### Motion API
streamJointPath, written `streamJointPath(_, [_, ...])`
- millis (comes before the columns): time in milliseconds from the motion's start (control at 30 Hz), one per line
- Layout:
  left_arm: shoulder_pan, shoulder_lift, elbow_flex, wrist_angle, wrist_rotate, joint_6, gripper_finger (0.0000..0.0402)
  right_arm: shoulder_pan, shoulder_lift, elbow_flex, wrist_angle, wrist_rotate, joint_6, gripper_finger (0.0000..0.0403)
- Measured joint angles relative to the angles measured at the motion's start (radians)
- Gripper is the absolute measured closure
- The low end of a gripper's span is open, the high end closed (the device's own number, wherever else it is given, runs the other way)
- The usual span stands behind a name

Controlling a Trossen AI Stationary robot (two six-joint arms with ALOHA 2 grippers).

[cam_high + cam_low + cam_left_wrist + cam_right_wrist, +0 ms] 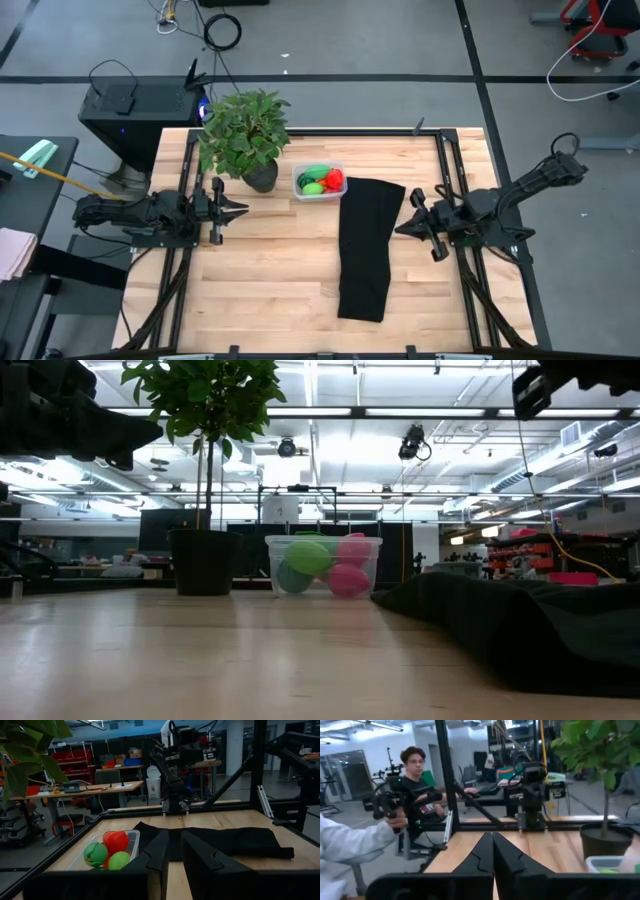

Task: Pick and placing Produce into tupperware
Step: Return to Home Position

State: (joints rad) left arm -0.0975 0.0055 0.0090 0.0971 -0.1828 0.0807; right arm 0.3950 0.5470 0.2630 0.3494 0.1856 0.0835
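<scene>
The clear tupperware (298, 178) stands on the table just right of the plant pot. It also shows in the low view (373, 546) and the left wrist view (134, 836). Produce lies inside it: a red piece (116, 841), a dark green round one (95, 854) and a light green one (119, 861); the rest is hidden among them. My left gripper (243, 209) hangs above the table left of the tub, its fingers a small gap apart and empty (173, 834). My right gripper (398, 228) hovers at the right edge of the black cloth, shut and empty (493, 836).
A long black cloth (365, 245) lies flat from beside the tub toward the near edge. A leafy potted plant (245, 135) stands at the far left. A black metal frame (445, 160) borders the table. A person (415, 775) sits beyond the table's left side.
</scene>
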Motion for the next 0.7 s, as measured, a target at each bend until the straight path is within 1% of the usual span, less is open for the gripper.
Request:
streamJointPath(100, [0.0,0.0,0.0,0.0,0.0,0.0,0.034,-0.014,-0.023,-0.034,0.013,0.004,-0.026,0.0401])
streamJointPath(200, [0.0,0.0,0.0,0.001,0.0,0.0,0.0342,-0.058,-0.027,-0.061,0.022,-0.006,-0.027,0.0401])
streamJointPath(300, [0.0,0.0,0.0,0.002,0.0,0.004,0.0344,-0.12,-0.027,-0.09,0.045,-0.065,-0.027,0.0402])
streamJointPath(467, [0.0,0.0,0.0,0.003,0.0,0.001,0.034,-0.257,-0.027,-0.157,0.168,-0.183,-0.028,0.0402])
streamJointPath(600, [0.0,0.0,0.0,0.003,0.0,0.001,0.0341,-0.362,-0.027,-0.165,0.178,-0.302,0.022,0.0402])
streamJointPath(700, [0.0,0.0,0.0,0.003,0.0,0.005,0.0345,-0.424,-0.028,-0.164,0.177,-0.342,0.014,0.0402])
